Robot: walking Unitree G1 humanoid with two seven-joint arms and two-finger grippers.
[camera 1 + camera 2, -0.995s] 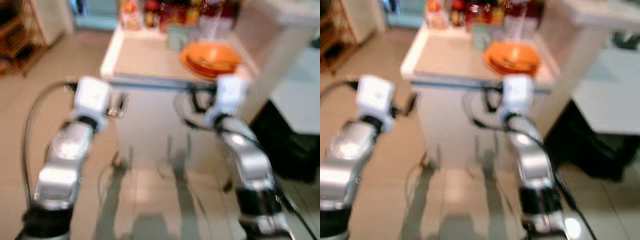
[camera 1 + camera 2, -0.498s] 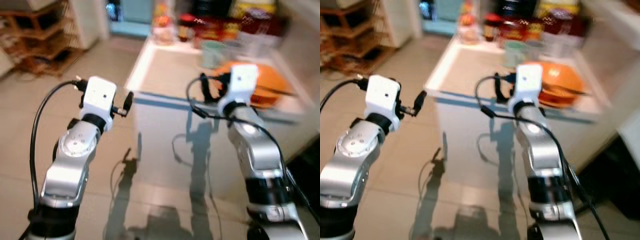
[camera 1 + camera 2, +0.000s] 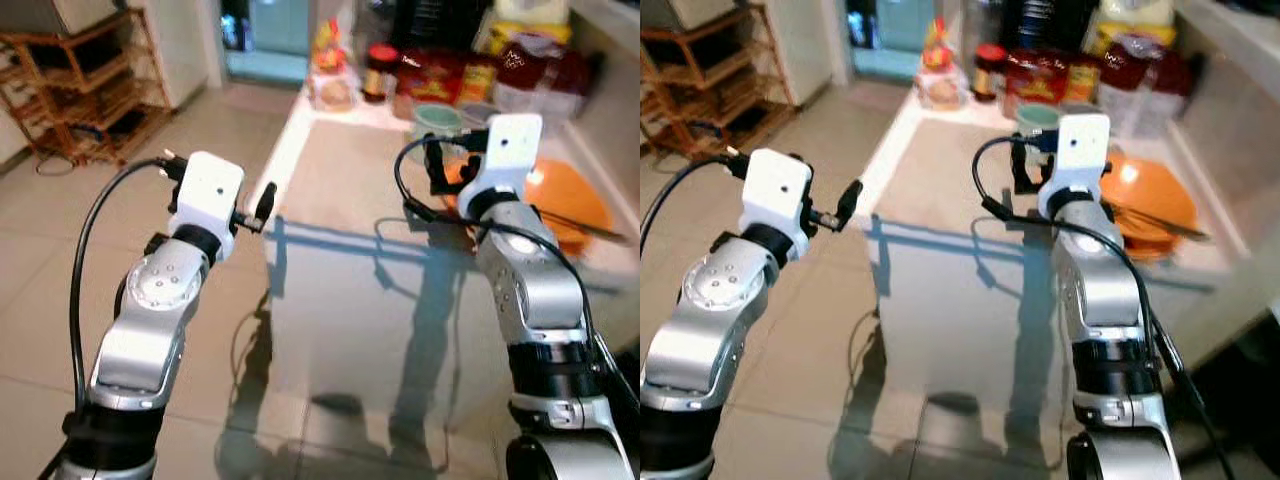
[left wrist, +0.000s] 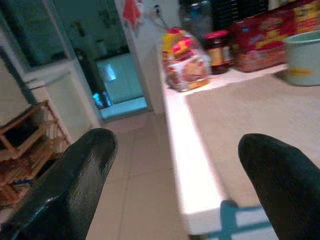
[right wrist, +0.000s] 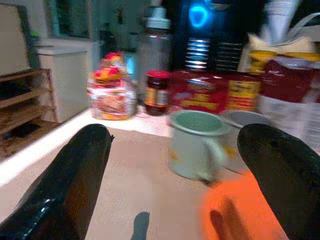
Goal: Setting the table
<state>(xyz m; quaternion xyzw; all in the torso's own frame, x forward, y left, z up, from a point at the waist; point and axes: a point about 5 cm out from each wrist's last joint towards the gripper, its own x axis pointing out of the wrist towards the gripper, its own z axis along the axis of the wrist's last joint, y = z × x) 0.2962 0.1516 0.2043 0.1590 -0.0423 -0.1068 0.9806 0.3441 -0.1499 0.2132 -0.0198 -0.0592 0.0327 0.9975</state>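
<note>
The tabletop (image 3: 330, 190) lies ahead of and below both grippers, its long axis running away from them. The orange plates (image 3: 1155, 205), with a dark utensil laid across them, sit just beyond and below the right gripper (image 5: 175, 150), which is judged the nearer; its fingers (image 5: 75, 175) are spread wide on nothing. A pale green mug (image 5: 192, 145) stands straight ahead between those fingers, its contents hidden. The left gripper (image 4: 172, 170), also wide apart and empty, hangs over the floor just left of the tabletop's near corner.

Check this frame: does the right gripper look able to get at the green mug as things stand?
Probably yes. The right gripper is open and faces the green mug across bare table, with nothing between; the orange plates sit beside it.
</note>
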